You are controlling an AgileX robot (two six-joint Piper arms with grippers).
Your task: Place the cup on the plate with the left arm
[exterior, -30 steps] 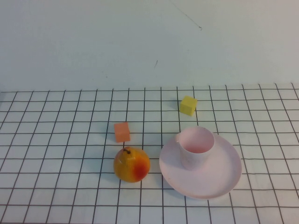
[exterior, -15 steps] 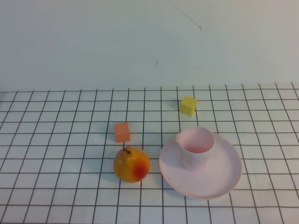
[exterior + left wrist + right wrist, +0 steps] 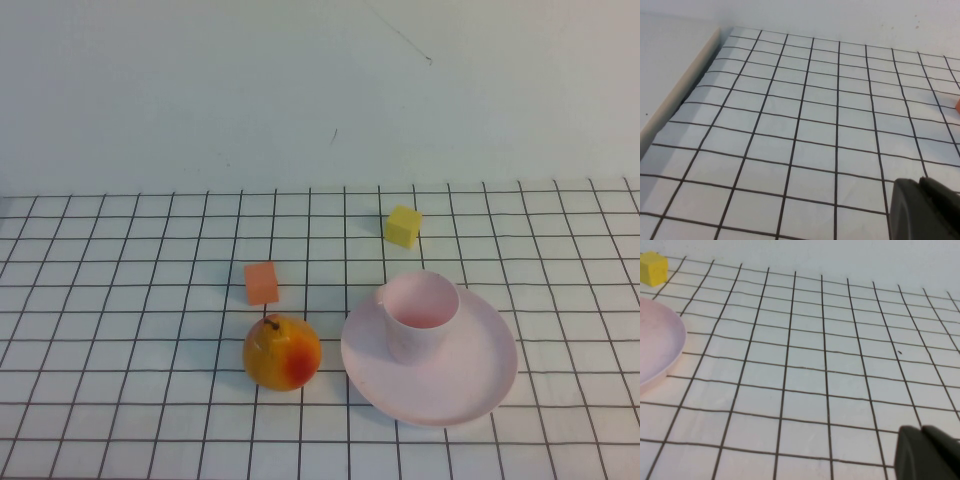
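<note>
The pale pink cup point(image 3: 420, 313) stands upright on the large pale pink plate point(image 3: 470, 375), toward the plate's far left part. Neither arm shows in the high view. In the left wrist view my left gripper point(image 3: 922, 187) hangs shut over bare grid cloth, holding nothing. In the right wrist view my right gripper point(image 3: 920, 435) is shut and empty as well, with the plate's rim point(image 3: 670, 352) off to one side.
A yellow-red pear point(image 3: 282, 351) sits just left of the plate. An orange block point(image 3: 261, 282) lies behind the pear, and a yellow cube point(image 3: 402, 226) behind the plate. A pale wall rises behind the grid cloth, and a raised border point(image 3: 675, 95) runs along its left side.
</note>
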